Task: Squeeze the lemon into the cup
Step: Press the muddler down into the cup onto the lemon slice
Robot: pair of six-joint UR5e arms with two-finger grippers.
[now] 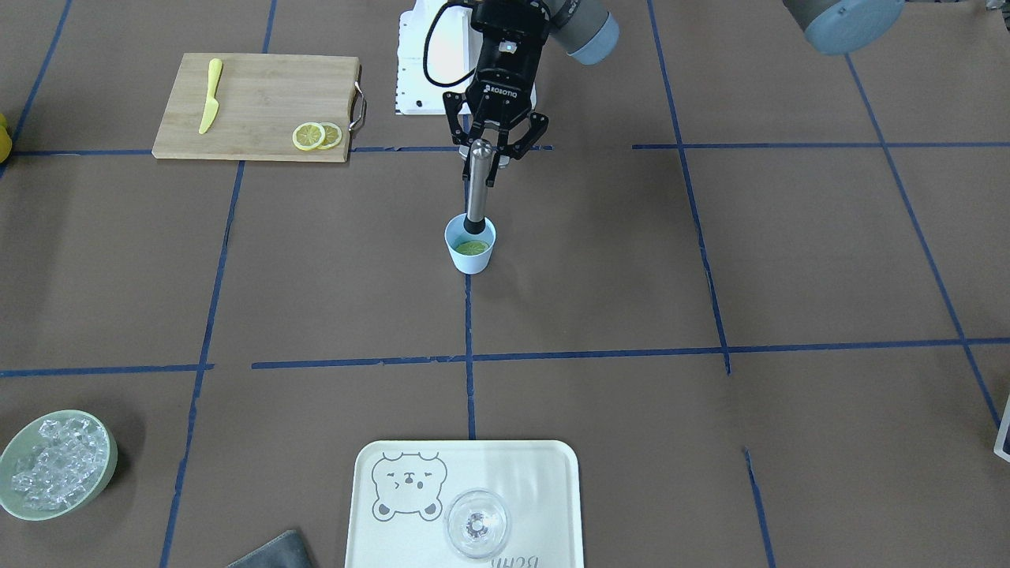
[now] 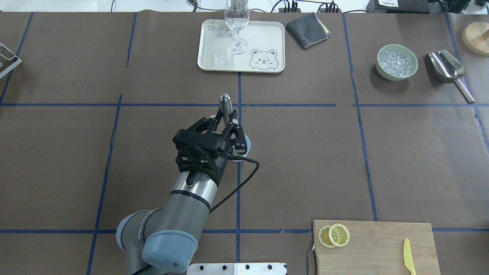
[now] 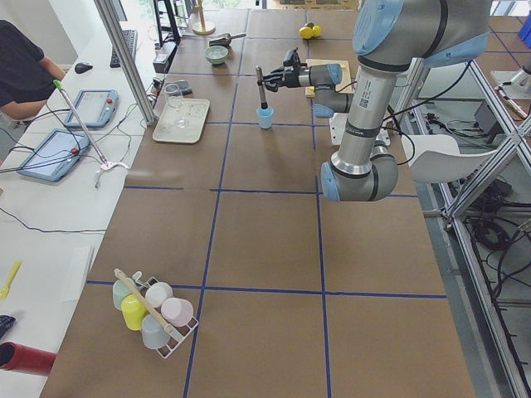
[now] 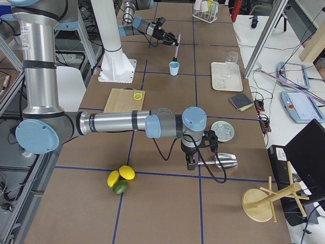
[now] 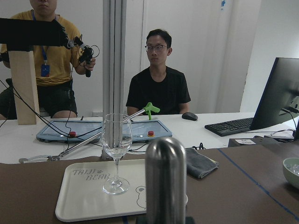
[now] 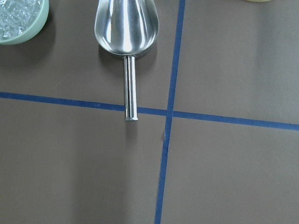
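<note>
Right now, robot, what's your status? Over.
Left pincer shut on muddler, tip in cup. Lemon slice inside cup. Right pincer above scoop, open. Nothing blocking.

Brand name ROBOTIQ in white letters on the black body of the left gripper [image 1: 483,160], words TAIJI BEAR printed in grey on the cream tray [image 2: 214,57], readable in the overhead and left wrist views, nothing else legible.

Front and overhead cameras face each other (both steeply down), sharing the cup [image 1: 471,259].
</note>
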